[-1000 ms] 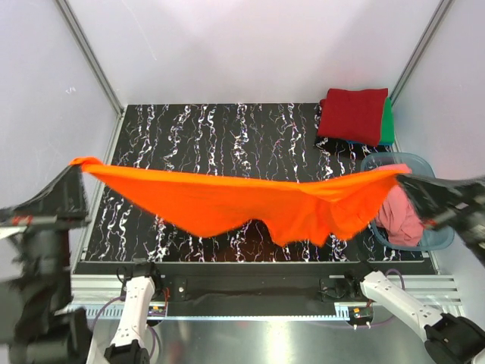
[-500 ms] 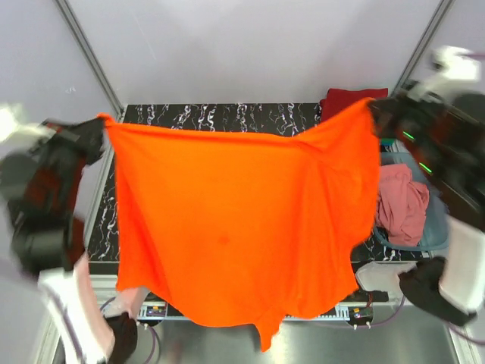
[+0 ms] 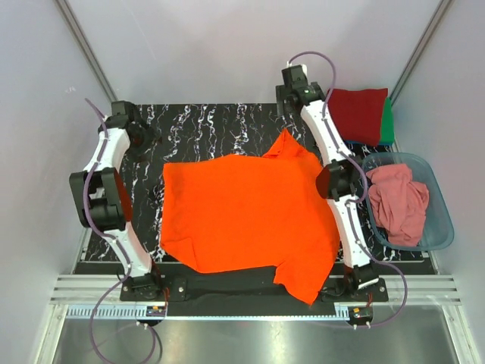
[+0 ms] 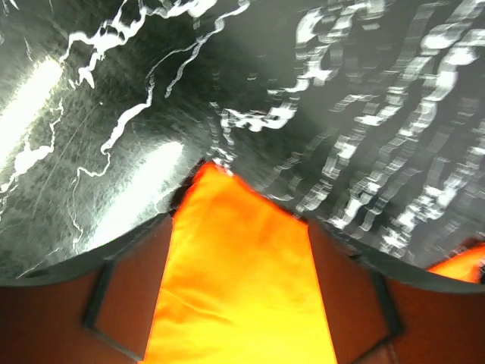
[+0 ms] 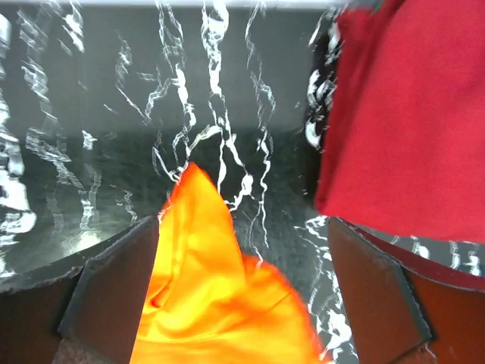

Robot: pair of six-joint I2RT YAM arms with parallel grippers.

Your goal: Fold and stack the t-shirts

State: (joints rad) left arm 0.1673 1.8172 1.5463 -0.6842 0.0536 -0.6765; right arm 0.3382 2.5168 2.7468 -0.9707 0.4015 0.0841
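Table [image 3: 227, 121]: black marbled top, covering the middle of the cell.

Orange t-shirt [image 3: 250, 212]: we find it spread mostly flat across the middle of the table, between the two arms. Its near right corner hangs over the near table edge. Its far right corner is bunched into a peak close to the right arm. The left edge lies fairly straight.

Tub [image 3: 445, 227]: at the right edge, holding a crumpled salmon-pink t-shirt [image 3: 398, 205]. Beyond it, at the far right corner, a folded dark red t-shirt [image 3: 360, 114] sits on a green t-shirt [image 3: 389, 127]. We take that pair as the stack.

Left gripper [image 3: 142, 136]: far left, near the shirt's far left corner. In its wrist view the jaws stand wide apart, with a tongue of orange cloth lying loose between them and nothing pinched.

Right gripper [image 3: 289, 102]: far side, just beyond the bunched peak. Jaws likewise wide apart, the orange tip between them unpinched, the dark red shirt just to its right.

Our reading: this is the lay-out step, and folding is not yet begun. To do it well we would first draw the overhanging corner back onto the table and flatten the peak, since a fold made over a wrinkle sets crooked. We would pinch at corners or seams with both arms level, and keep the right arm clear of the stack so the folded shirts are not dragged.
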